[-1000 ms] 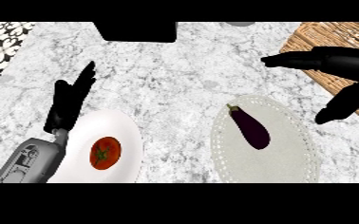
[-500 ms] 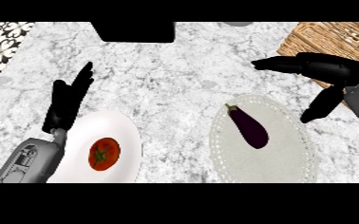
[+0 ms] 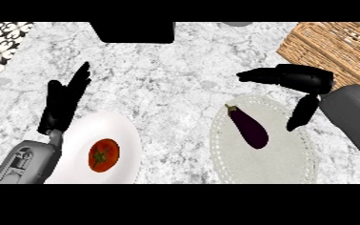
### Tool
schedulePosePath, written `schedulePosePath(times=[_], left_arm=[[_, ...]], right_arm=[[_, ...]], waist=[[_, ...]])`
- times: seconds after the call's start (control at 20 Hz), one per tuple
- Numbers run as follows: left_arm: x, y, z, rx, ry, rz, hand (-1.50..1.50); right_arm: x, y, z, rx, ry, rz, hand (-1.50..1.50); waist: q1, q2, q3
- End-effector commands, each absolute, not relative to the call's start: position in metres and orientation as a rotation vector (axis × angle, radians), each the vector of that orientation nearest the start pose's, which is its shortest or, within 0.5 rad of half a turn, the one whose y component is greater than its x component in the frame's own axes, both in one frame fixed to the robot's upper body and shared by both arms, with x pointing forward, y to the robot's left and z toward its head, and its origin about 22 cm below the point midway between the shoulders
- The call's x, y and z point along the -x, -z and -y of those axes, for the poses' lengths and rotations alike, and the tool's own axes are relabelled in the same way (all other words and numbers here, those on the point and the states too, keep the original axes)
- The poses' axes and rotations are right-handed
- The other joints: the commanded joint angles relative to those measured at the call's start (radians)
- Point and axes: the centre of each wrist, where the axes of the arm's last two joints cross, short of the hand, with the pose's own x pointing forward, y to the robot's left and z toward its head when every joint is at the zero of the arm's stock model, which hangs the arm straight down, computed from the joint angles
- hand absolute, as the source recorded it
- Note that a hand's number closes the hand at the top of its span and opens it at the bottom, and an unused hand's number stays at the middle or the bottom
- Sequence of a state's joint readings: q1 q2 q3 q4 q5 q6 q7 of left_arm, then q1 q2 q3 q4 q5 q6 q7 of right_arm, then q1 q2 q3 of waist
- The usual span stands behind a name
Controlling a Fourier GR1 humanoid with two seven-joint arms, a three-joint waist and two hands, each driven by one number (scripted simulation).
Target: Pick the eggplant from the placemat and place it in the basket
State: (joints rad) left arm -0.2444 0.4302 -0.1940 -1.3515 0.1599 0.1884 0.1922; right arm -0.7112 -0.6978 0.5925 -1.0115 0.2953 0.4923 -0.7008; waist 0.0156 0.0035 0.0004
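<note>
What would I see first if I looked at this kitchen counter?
Probably the dark purple eggplant, lying alone on the pale placemat at the right. Just above it hangs the robot's black right hand, fingers spread, near the woven basket in the corner. At the left, a red tomato sits on a white plate.

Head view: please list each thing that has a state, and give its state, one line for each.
Eggplant: lying on the placemat, not held.
Basket: at the far right, nothing seen inside.
Tomato: sitting on the plate.
Right hand: open, above the placemat's far edge, touching nothing.
Left hand: open, resting beside the plate.
</note>
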Motion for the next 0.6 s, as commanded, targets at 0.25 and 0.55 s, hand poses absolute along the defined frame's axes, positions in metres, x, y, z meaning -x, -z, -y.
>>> schedulePosePath(times=[0.25, 0.55], left_arm=[[-0.312, -0.032, -0.274, -0.258, 0.189, 1.366, 0.0], [-0.296, -0.026, -0.275, -0.282, 0.216, 1.366, 0.0]], right_arm=[[-0.368, -0.066, 0.272, -0.356, -1.732, 1.512, -1.5], [-0.375, -0.051, 0.26, -0.369, -1.723, 1.505, -1.5]], waist=[[-0.02, -0.003, -0.001], [-0.008, -0.004, 0.0]])
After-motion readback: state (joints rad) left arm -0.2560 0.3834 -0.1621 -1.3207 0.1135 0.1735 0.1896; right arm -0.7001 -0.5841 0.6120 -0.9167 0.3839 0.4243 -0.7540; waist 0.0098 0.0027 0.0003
